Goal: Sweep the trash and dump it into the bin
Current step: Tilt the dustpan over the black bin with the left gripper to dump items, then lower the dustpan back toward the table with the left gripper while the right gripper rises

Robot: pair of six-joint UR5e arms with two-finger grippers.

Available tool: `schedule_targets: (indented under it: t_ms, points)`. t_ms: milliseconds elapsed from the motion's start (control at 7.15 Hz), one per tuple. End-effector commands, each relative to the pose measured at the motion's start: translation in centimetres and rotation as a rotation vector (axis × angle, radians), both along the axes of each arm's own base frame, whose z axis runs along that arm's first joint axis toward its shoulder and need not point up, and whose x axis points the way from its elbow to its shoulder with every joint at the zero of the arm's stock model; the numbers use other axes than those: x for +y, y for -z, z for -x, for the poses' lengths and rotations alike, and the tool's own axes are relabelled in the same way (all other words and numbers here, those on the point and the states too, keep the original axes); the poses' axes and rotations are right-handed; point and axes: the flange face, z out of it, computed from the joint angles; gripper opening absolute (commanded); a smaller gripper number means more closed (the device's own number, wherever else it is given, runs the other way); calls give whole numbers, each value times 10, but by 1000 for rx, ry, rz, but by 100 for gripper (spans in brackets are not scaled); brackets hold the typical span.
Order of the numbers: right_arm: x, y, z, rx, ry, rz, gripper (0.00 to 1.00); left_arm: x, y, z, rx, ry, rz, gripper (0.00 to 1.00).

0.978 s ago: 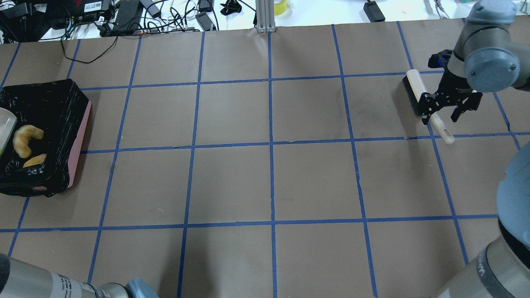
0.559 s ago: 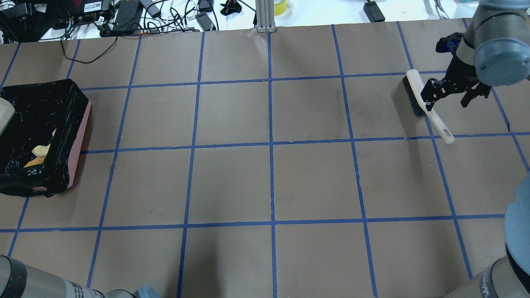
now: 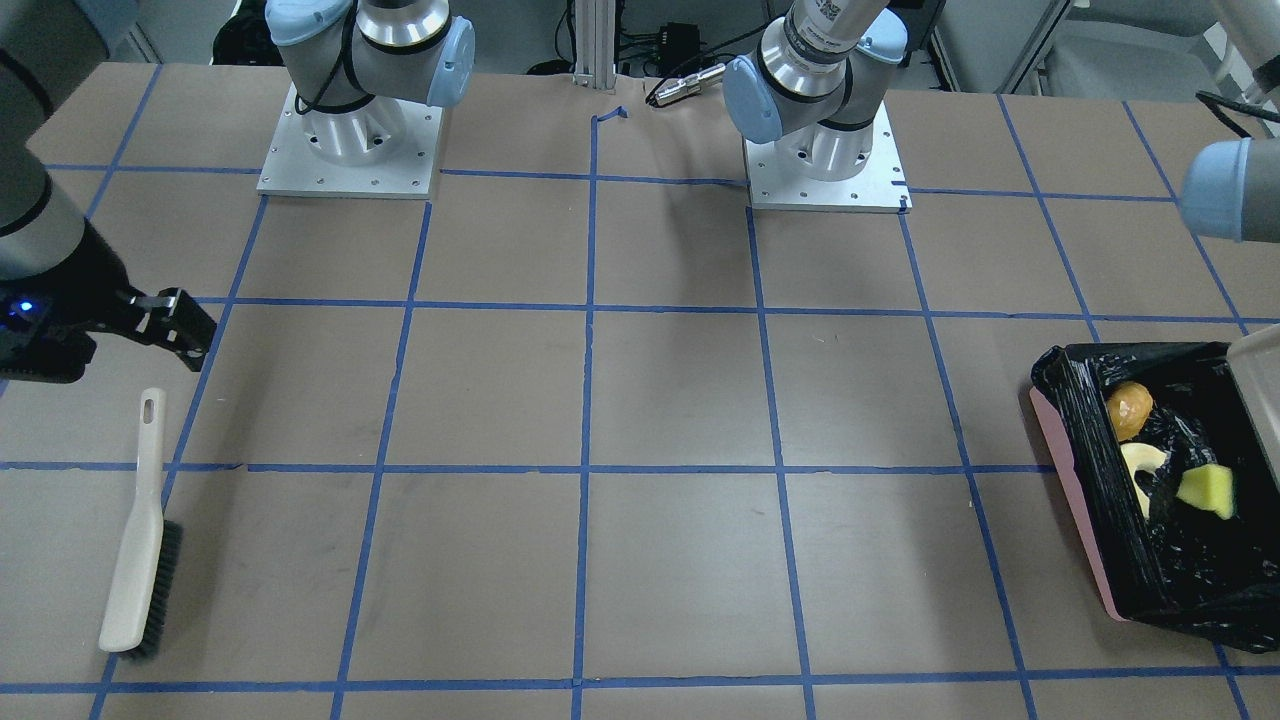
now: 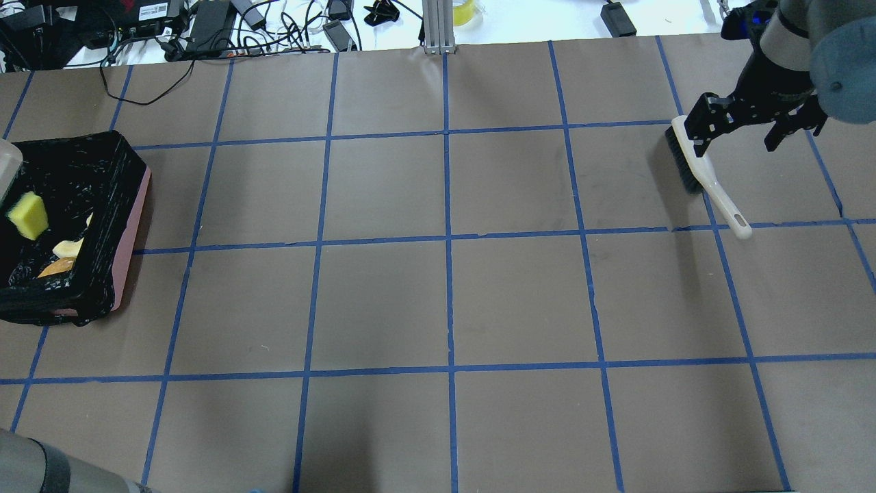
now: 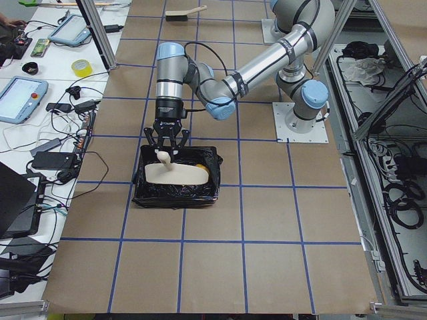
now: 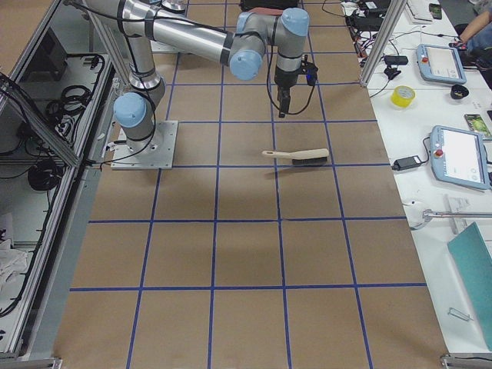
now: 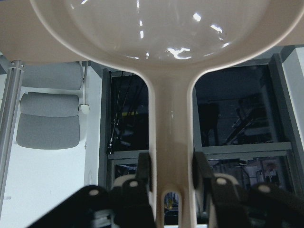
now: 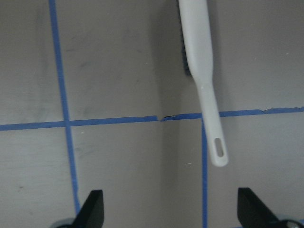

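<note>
A white label on a black box beyond the table's far edge carried print too small to read; so did the sticker on the left arm.

Compared with 0.6 s earlier, a yellow sponge had appeared in the bin, and the right gripper had moved farther away from the brush. Its fingers were spread wide and held nothing. The brush lay flat on the table at the right end, with its handle pointing near-right.

The left gripper pinched the handle of the dustpan, which was tilted over the bin at the table's left end and hid part of it in the left side view. Inside the black liner, the croissant lay just beside the sponge, and the potato lump lay nearer the robot.

Cables and power bricks, a metal post and a yellow tape roll sat past the far edge. Blue tape lines gridded the brown surface.
</note>
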Motion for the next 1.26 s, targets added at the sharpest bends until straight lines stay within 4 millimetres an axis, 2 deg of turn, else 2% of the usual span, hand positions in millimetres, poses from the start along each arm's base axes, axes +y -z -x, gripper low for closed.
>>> schedule_targets:
  t_ms: [0,140,280,419,559,978,1118]
  points:
    - [29,-55,-83,-34,91,59,100,3,-6,1,-10,9,25,0]
    - [37,-90,-86,-51,94,61,100,-3,-17,-17,55,81,61,0]
    - [47,-112,-93,-115,97,34,100,5,-21,-47,147,93,57,0]
    - [60,-122,-92,-112,77,44,100,11,-22,-67,262,145,97,0]
    - [61,-115,-94,-124,69,44,100,18,-25,-79,366,174,120,0]
    - [59,-94,-93,-110,40,-2,100,22,-42,-63,713,262,207,0]
    - [60,-92,-93,-110,40,-4,100,17,-32,-56,802,248,221,0]
